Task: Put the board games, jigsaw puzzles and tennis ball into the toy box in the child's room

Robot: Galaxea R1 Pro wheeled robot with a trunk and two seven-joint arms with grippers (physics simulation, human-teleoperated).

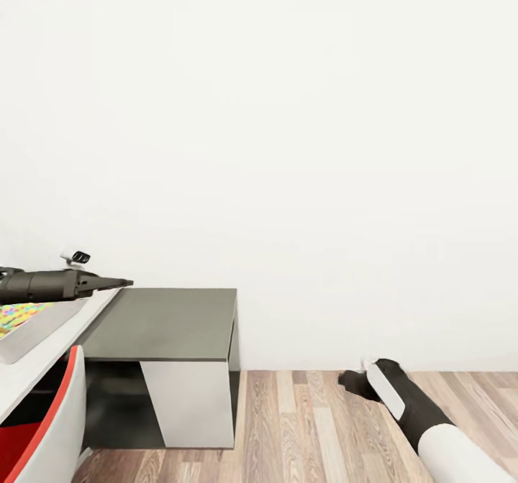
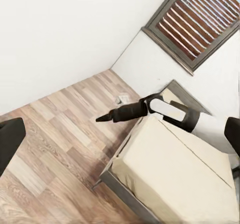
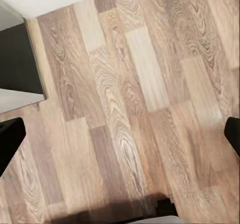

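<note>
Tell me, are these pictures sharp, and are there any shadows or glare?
Head view: flat even light, wall nearly featureless, soft shade under the table. Left wrist view: crisp, no glare on the bed. Right wrist view: floor grain slightly soft, dark shadow at one edge.

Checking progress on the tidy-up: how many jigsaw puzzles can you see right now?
1. A multicoloured jigsaw puzzle lies in the grey toy box on the table, at the head view's left edge, below the left gripper. It is cut off by the frame, so a second may be hidden.
</note>
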